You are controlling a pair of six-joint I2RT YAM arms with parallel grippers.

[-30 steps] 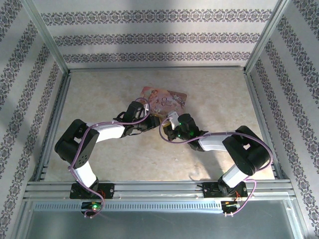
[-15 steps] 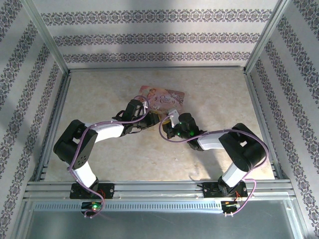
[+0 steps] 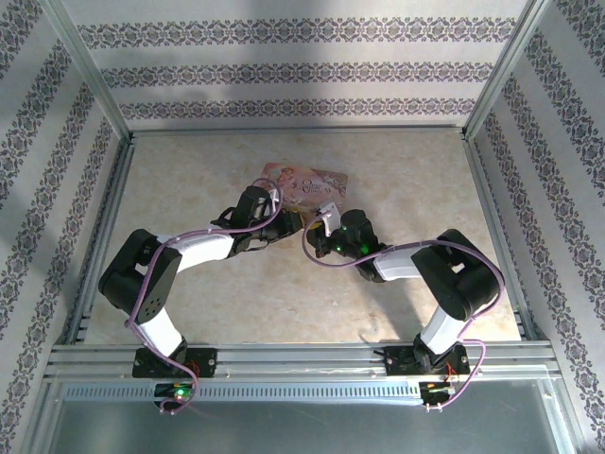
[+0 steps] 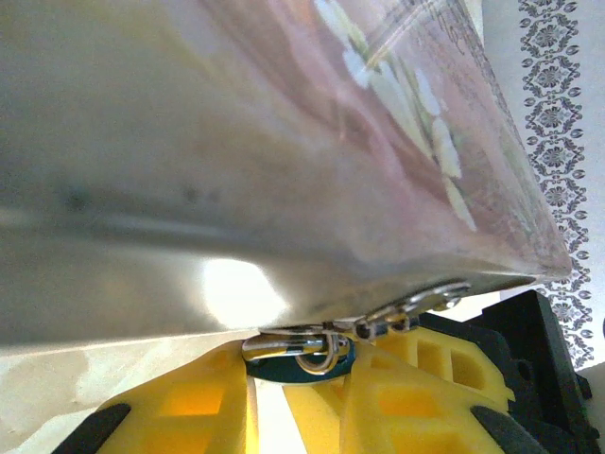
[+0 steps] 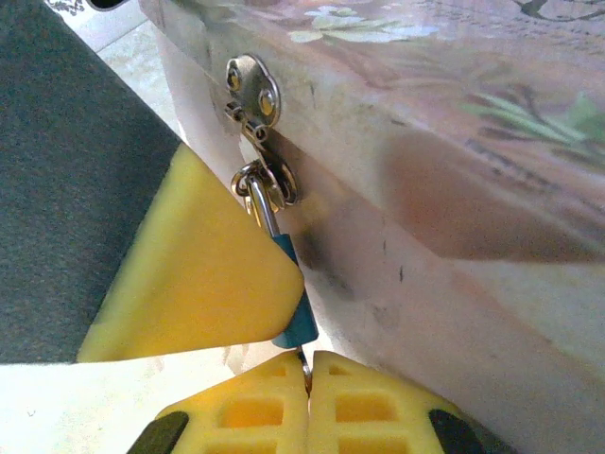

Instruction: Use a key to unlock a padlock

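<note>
The padlock (image 5: 295,320) is tiny, hard and smooth, so I think it can slip. It hangs by its loop from the clasp (image 5: 253,99) of the pink flower tin (image 5: 454,142). The left gripper (image 4: 298,367) pinches its body, a good place to hold. The right gripper (image 5: 309,397) is closed tight on the thin key (image 5: 303,359), just under the padlock. The tin is shut, so I cannot see inside.

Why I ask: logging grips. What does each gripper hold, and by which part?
The left gripper pinches the padlock by its body; the right gripper pinches the key by its lower end.
</note>
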